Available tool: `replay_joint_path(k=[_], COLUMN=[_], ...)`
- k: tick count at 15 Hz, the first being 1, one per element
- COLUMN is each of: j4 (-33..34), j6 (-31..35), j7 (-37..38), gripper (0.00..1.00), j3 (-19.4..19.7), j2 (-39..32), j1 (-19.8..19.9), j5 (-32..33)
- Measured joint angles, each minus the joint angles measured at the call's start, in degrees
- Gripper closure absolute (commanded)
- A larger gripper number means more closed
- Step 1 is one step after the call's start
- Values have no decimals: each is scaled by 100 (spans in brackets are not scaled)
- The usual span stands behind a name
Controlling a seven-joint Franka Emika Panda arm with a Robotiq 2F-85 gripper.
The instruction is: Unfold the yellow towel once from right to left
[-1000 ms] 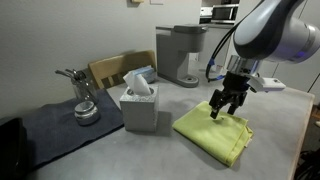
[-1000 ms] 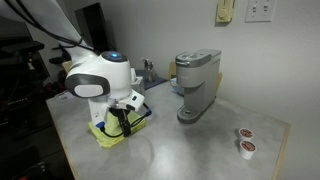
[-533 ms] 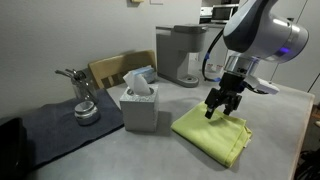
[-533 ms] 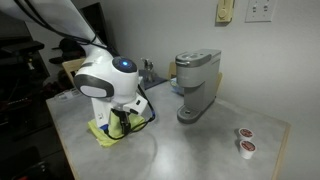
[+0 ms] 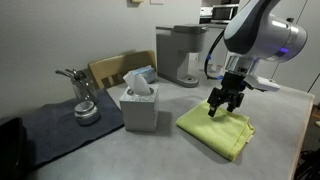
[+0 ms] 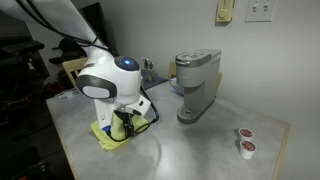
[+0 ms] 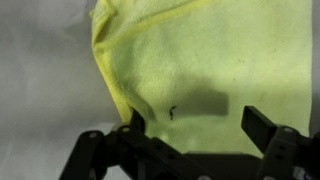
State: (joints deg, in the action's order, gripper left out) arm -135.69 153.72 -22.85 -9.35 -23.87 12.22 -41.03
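Observation:
The yellow towel (image 5: pixel 222 134) lies folded on the grey table, to the side of the white tissue box (image 5: pixel 139 106). It also shows in an exterior view (image 6: pixel 105 136) under the arm, and it fills the wrist view (image 7: pixel 210 60), with a folded edge running down its left side. My gripper (image 5: pixel 222 104) is just above the towel's far part, pointing down. In the wrist view both fingers (image 7: pixel 198 125) stand wide apart over the cloth, with nothing between them. It is open. In an exterior view the gripper (image 6: pixel 126 122) hides part of the towel.
A grey coffee machine (image 5: pixel 182 54) stands behind the towel and also shows in an exterior view (image 6: pixel 196 86). A dark grey-blue mat (image 5: pixel 50 132) holds a metal utensil holder (image 5: pixel 83 100). Two coffee pods (image 6: pixel 244 141) sit near the table's edge.
The arm has turned and the gripper has stayed low over the towel's far part. The towel looks barely shifted. The jaws remain open.

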Motion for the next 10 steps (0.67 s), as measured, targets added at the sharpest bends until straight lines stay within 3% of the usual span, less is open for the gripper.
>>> replay_joint_path(k=[4,10], j4=[-106,-128], j6=[218,225], j7=[731,923], gripper=[0,0], j3=[381,349], j2=[81,195], j1=[-356,-380], j5=[792,1073])
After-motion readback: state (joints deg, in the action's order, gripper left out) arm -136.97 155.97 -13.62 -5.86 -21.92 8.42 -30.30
